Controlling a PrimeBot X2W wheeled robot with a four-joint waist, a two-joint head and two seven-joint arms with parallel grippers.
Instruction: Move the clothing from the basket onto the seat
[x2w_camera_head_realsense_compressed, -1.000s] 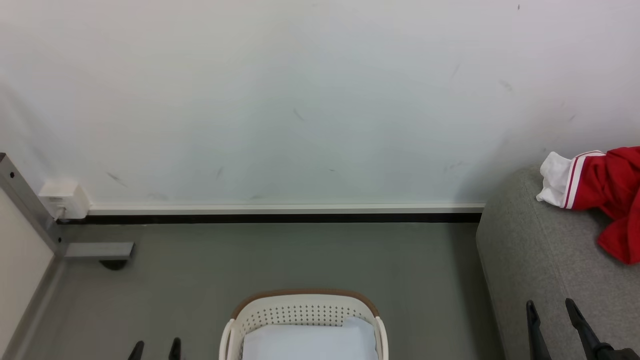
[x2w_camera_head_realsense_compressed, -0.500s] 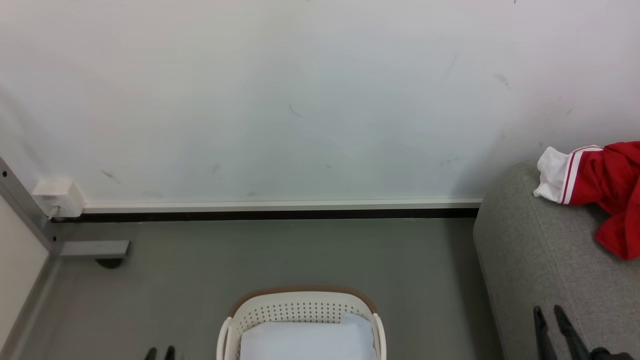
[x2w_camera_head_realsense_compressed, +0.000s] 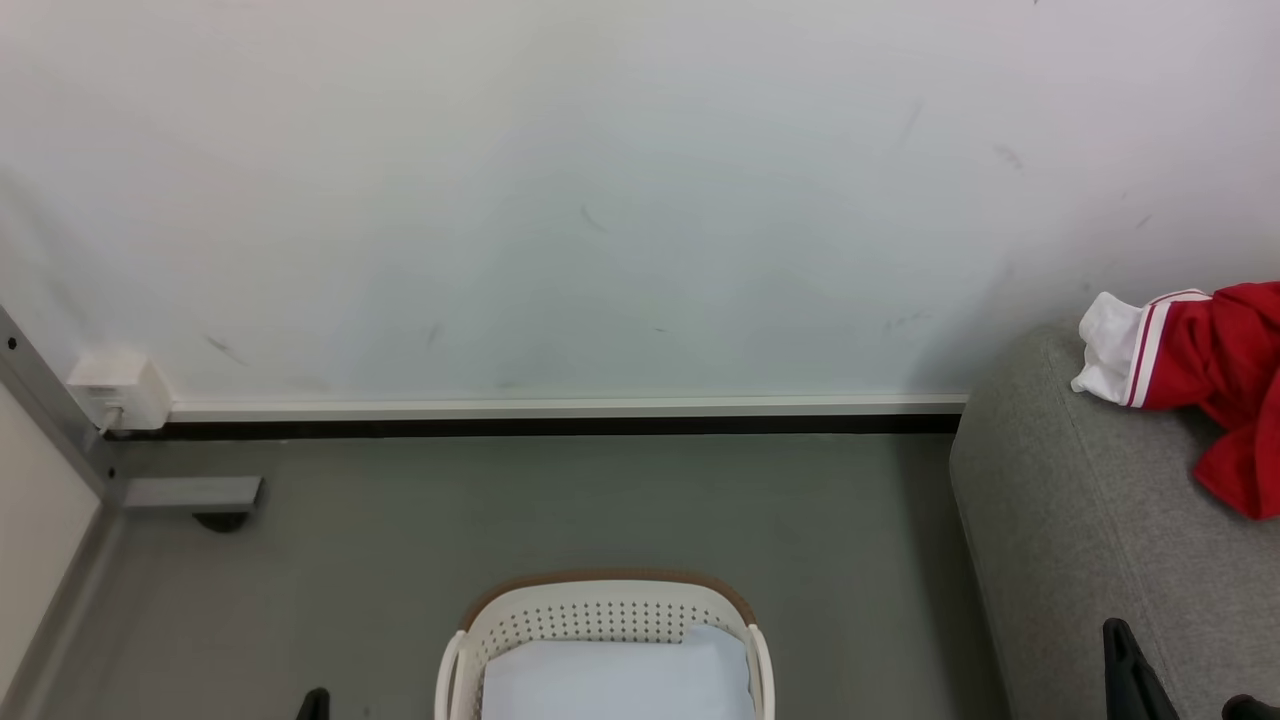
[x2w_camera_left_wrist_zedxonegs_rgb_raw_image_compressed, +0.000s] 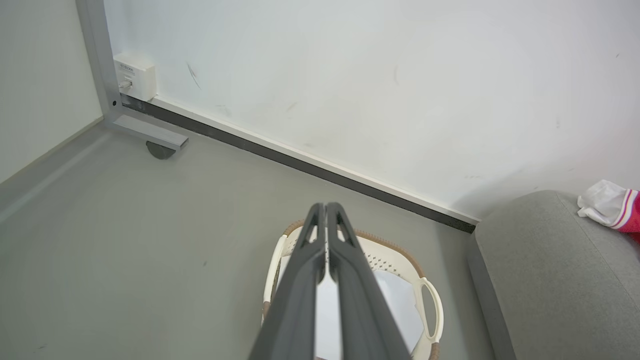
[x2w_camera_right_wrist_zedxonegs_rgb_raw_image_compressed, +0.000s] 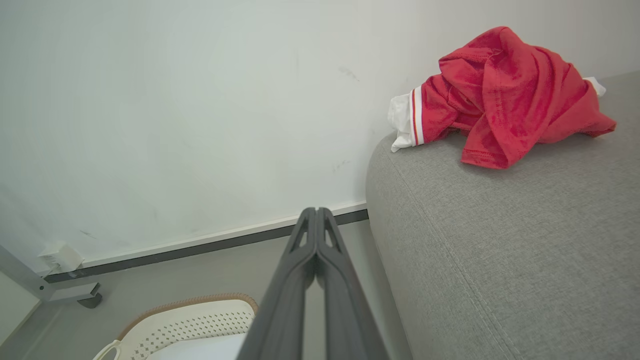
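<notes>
The clothing (x2w_camera_right_wrist_zedxonegs_rgb_raw_image_compressed: 505, 95) lies in a crumpled heap at the far end of the seat (x2w_camera_right_wrist_zedxonegs_rgb_raw_image_compressed: 500, 250), close against the white wall (x2w_camera_head_realsense_compressed: 600, 200): bright red soft fabric, folded over itself with a stitched hem showing, and a white panel edged by red-and-white striped trim at its left end. The seat is light grey textured fabric with a rounded left edge. Left of it on the grey floor (x2w_camera_head_realsense_compressed: 600, 500) stands the basket (x2w_camera_head_realsense_compressed: 600, 620), white perforated plastic with a brown woven-look rim and white side handles, holding a pale white-blue flat sheet (x2w_camera_head_realsense_compressed: 615, 680). The left gripper (x2w_camera_left_wrist_zedxonegs_rgb_raw_image_compressed: 326, 210) hangs above the basket, jaws clenched together on nothing; the right gripper (x2w_camera_right_wrist_zedxonegs_rgb_raw_image_compressed: 316, 212) hangs beside the seat's edge, jaws likewise pressed together and empty.
</notes>
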